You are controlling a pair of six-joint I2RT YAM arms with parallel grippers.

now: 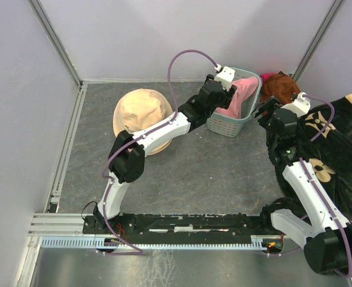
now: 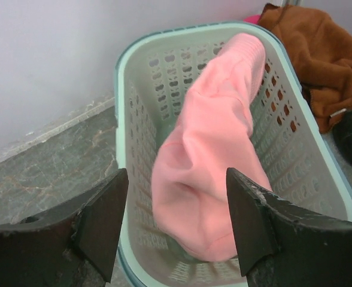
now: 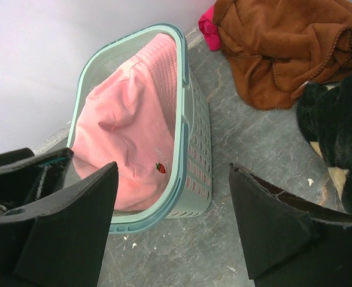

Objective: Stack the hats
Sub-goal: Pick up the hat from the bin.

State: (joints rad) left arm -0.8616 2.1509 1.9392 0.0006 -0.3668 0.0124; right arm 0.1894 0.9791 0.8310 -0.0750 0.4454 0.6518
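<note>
Hidden bits first: left arm (image 1: 158, 131) crosses the beige hat (image 1: 139, 110), so can't tell if it's one hat or a stack. A bright pink scrap (image 3: 207, 28) pokes out behind the brown cloth (image 3: 284, 48) – mostly covered, can't tell what it is. Blanket (image 1: 343, 140) is cut off at the right edge. Pink hat (image 2: 212, 149) sits in the basket (image 3: 197, 161), crumpled, standing on edge, top poking over the rim, small strawberry mark on it. Beige hat lies dome-up, left of the basket, well apart. Left gripper (image 2: 176, 173) is over the basket, jaws spread wide, gripping nothing – right gripper (image 3: 173, 169) is near the basket, likewise spread and empty. Count: one basket, one pink hat, one beige dome, one cloth, one blanket
</note>
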